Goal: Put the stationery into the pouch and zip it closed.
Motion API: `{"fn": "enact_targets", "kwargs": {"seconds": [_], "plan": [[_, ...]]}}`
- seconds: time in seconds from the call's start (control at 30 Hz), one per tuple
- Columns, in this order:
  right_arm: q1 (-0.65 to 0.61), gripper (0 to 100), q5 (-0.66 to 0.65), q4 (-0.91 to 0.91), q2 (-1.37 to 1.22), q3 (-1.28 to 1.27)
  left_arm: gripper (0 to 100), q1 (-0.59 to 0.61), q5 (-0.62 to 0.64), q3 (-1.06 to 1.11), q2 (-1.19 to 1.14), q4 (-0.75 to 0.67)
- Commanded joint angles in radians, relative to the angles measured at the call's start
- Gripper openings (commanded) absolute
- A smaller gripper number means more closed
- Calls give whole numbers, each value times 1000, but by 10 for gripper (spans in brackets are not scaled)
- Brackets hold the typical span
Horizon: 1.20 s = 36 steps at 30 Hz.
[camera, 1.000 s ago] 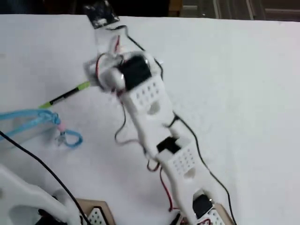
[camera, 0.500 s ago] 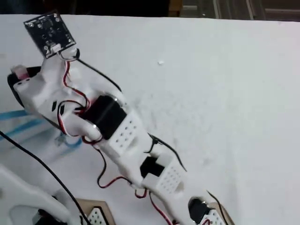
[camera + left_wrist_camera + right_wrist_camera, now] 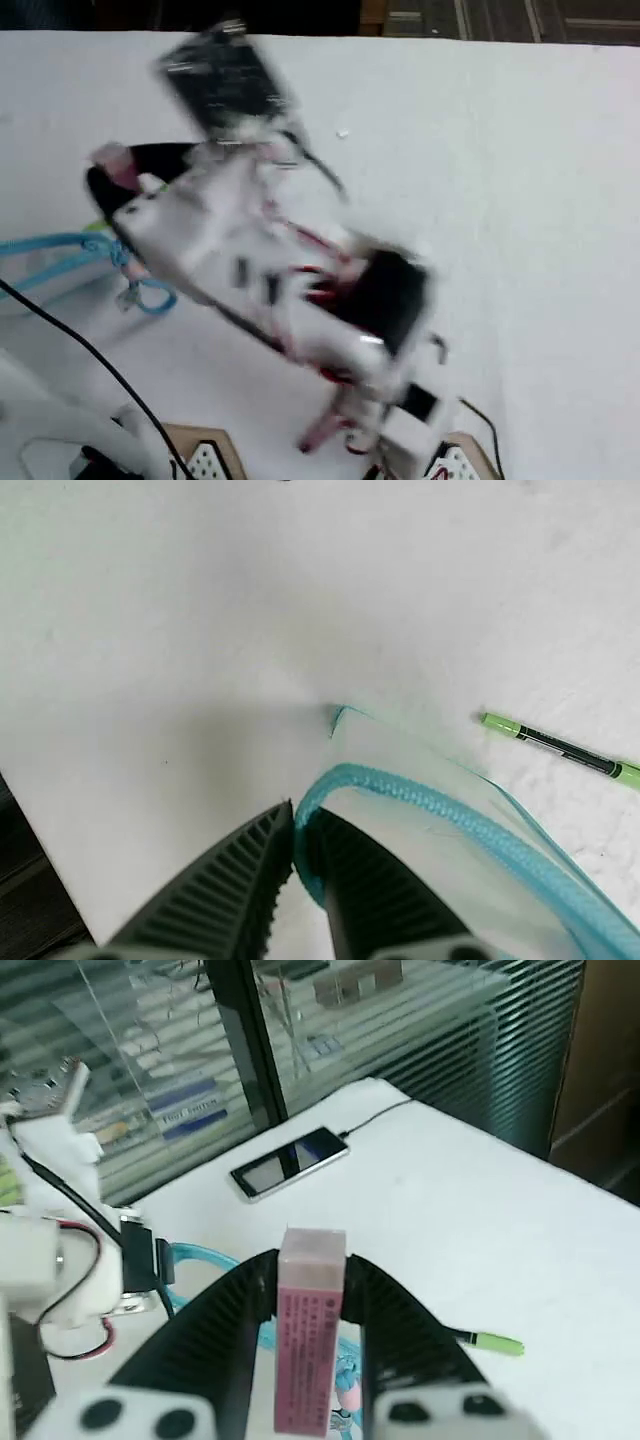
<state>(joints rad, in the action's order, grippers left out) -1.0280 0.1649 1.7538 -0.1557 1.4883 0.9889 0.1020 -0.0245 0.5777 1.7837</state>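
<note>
**While Eraser Sits in Right Claw: Pouch Loading, First Item**

Step in hand, as judged: delivery of eraser to pouch mouth.

- Right gripper (image 3: 312,1263): clamped on pink eraser (image 3: 311,1350), which stands upright between the jaws, raised above the table (image 3: 520,150), near the pouch.
- Left gripper (image 3: 296,842): pinched narrow on the blue zipper edge of pouch (image 3: 440,825), holding that lip up.
- Pouch contents: clear wall shows nothing inside, in the part visible.
- Green pen (image 3: 558,747): loose on table, near pouch, outside it.
- Handling advice: hold lip high and taut. Bring eraser low, long axis in line with opening. Release only once past the zip teeth.
</note>
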Motion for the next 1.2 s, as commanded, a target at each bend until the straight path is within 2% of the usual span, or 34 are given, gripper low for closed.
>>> {"fn": "enact_targets", "kwargs": {"seconds": [0.0,0.13,0.2,0.3,0.5,0.57,0.67,0.77,0.9,1.17], "plan": [[-31,17,-14,21,237,-262,22,-4,-5,0,-10,2],[-139,19,-15,13,429,-787,22,-5,-5,0,-10,2],[-168,19,-14,-71,490,-1007,22,-5,-5,0,-10,2],[-136,18,-12,-367,553,-1234,22,-5,-5,0,-10,0],[-79,17,-14,-1102,552,-1507,22,-5,-5,0,-10,2],[-77,17,-14,-1285,510,-1551,22,-5,-5,0,-10,2],[-77,17,-14,-1465,430,-1562,22,-5,-5,0,-10,2],[-82,17,-14,-1584,378,-1565,22,-2,-5,0,-10,2],[-82,17,-14,-1616,346,-1608,22,-4,-5,0,-10,2],[-38,17,-14,-1653,524,-1824,22,-5,-5,0,-10,0]]}}
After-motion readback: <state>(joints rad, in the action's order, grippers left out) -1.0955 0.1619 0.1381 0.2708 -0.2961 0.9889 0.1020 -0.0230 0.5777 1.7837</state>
